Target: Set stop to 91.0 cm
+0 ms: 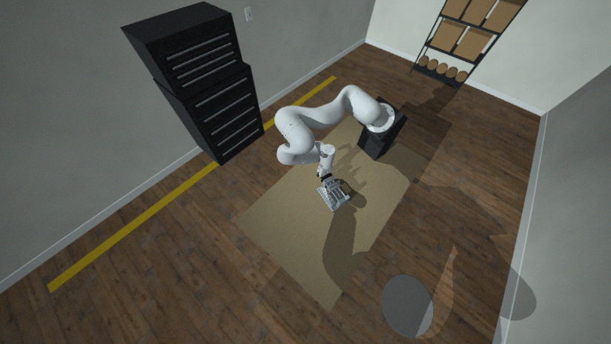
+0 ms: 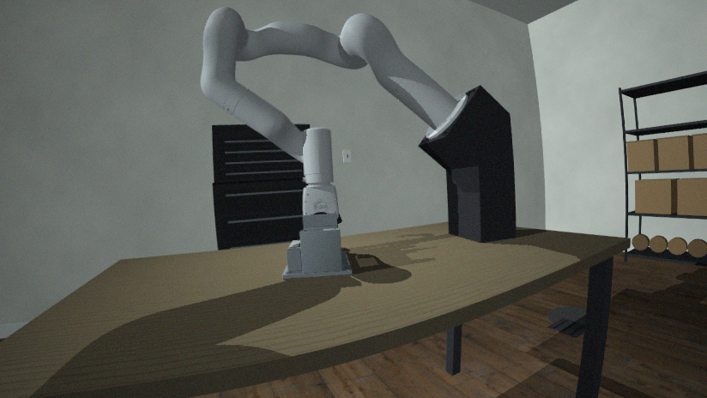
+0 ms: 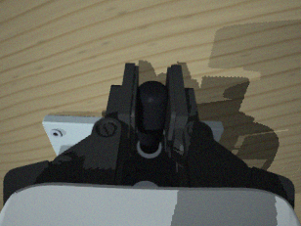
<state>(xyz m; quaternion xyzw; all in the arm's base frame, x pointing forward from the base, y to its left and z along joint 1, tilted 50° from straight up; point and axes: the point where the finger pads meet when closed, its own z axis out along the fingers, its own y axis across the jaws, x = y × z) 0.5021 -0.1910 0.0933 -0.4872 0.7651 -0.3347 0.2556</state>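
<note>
A small grey stop fixture (image 1: 334, 196) (image 2: 317, 256) stands on a wooden table (image 1: 286, 230) (image 2: 444, 281) near its middle. My gripper (image 3: 151, 83) (image 1: 328, 177) points straight down onto the fixture's top. In the wrist view its two dark fingers are shut on the dark round handwheel (image 3: 151, 101), with a pale ring just below it. The fixture's light base plate (image 3: 62, 131) shows under the fingers. In the exterior view the fixture's block hides the fingers and the handwheel. No scale reading is legible.
The arm's black pedestal (image 1: 380, 132) (image 2: 477, 188) stands at the table's far end. A black drawer cabinet (image 1: 205, 81) (image 2: 256, 188) stands by the wall. A shelf rack with boxes (image 1: 466, 34) (image 2: 665, 172) is in the corner. A yellow floor line (image 1: 141, 217) runs along the wall.
</note>
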